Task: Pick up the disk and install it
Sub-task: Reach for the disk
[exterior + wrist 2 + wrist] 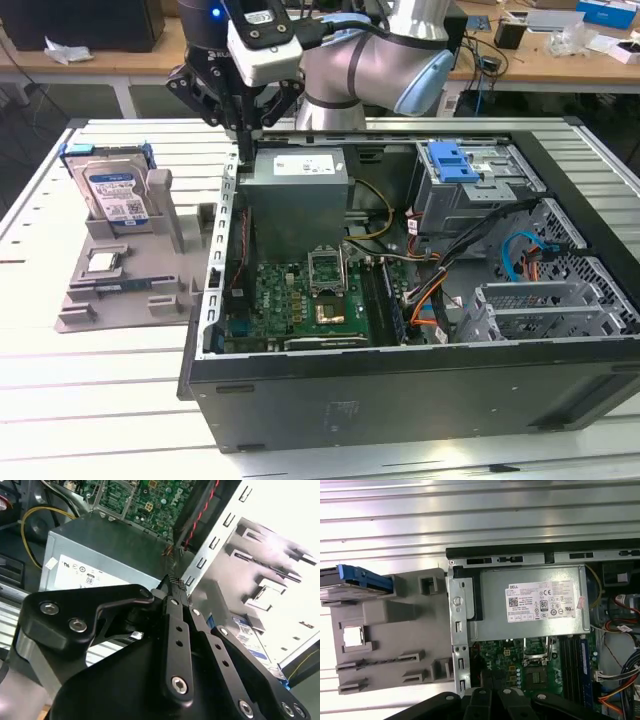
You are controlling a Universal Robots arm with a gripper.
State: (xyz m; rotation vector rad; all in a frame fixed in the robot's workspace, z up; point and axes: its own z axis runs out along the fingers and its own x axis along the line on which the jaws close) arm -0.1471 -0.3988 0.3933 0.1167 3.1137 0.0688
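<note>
Tool: gripper (244, 146), fingers pressed together, empty, above the computer case (400, 400) wall beside the power supply (300, 190) | Target: disk (115, 193) upright on edge in grey holder (120, 290) | Relation: disk lies toward the exterior view's left of gripper, lower, apart.

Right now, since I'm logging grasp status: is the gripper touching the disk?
Apart. In the exterior view the gripper hangs over the edge of the case, while the disk stands in its holder with open space between.
</note>
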